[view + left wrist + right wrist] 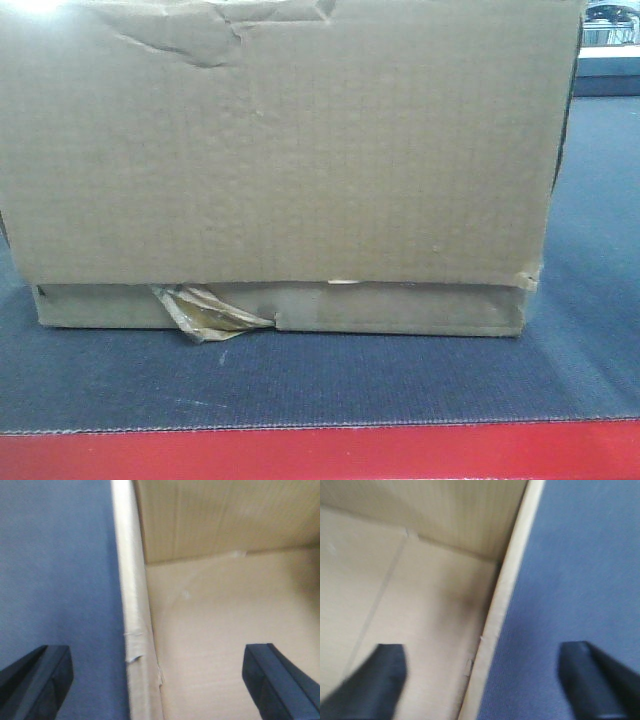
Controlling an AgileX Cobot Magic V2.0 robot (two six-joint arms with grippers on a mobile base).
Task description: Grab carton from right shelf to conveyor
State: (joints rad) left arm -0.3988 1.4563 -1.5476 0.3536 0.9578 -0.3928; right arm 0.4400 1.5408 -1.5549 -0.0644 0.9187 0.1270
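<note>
The carton [290, 150], a wide brown cardboard box with a ragged wad of yellowish tape [205, 310] at its lower front, rests on the dark ribbed conveyor [300, 385] behind the red border strip [320, 455]. My left gripper [155, 667] is open and straddles the carton's left wall [132, 605], with one finger [35, 680] over the belt and the other [280, 680] inside the box. In the same way, my right gripper [480, 662] is open astride the right wall [505, 595]. Neither gripper touches the cardboard. The right shelf is out of view.
Belt [55, 570] runs along the carton's left side and belt [580, 580] along its right. The box interior [225, 630] holds nothing. Something pale and shiny [612, 25] shows at the far back right, too small to identify.
</note>
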